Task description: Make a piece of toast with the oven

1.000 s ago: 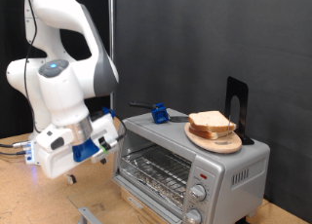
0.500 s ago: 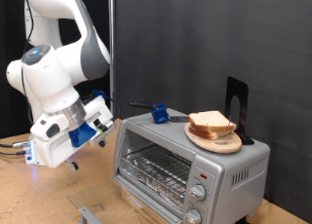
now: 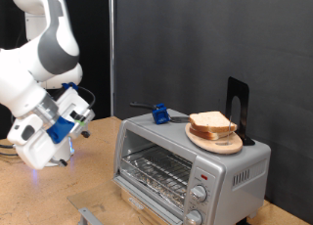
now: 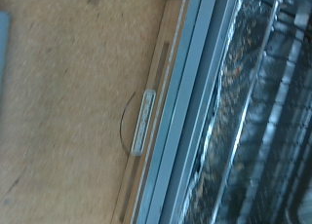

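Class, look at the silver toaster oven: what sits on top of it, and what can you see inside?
On top of the oven sit a round wooden plate stacked with bread slices, a blue-handled tool and a black stand. Inside, the wire rack and a foil-lined tray beneath it show; its back is hidden.

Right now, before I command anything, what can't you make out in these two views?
- Jaws: the wrist view shows none, though on the white and blue hand in the exterior view they are open.
- Oven door: its lower part is cut off by the exterior view's bottom edge.
- Oven knobs: too small to read.
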{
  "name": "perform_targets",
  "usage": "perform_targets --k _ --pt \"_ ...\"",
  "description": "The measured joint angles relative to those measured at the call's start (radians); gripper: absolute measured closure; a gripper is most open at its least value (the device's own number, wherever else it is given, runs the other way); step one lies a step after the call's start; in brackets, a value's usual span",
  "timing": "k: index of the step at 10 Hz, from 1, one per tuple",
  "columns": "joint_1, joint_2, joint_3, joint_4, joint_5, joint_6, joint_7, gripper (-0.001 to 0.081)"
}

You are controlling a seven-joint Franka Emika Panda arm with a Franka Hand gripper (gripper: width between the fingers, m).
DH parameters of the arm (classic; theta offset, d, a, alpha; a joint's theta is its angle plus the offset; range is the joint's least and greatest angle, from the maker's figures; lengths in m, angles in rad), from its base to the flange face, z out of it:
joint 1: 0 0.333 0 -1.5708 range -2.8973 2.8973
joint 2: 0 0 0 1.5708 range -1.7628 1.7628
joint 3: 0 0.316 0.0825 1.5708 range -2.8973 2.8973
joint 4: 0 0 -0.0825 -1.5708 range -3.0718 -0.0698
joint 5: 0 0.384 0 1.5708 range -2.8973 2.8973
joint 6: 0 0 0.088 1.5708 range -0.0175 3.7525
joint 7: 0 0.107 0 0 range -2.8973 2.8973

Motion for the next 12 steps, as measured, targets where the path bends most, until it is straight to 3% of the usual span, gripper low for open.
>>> perform_targets --k 3,5,8,10,12 --pt "-0.029 -0.004 -0.054 0.066 0.012 -0.101 -0.012 -0.0003" --pt "-0.040 -0.005 -0.072 0.091 0.003 -0.125 -0.012 -0.0003" --pt "-0.042 -0.005 -0.073 0.093 -0.010 -0.101 0.004 -0.0003" --pt "-0.041 -0.015 -0.072 0.099 0.049 -0.154 0.002 -0.0003" --pt "-0.033 -0.070 -0.049 0.108 0.060 -0.189 0.017 -0.0003"
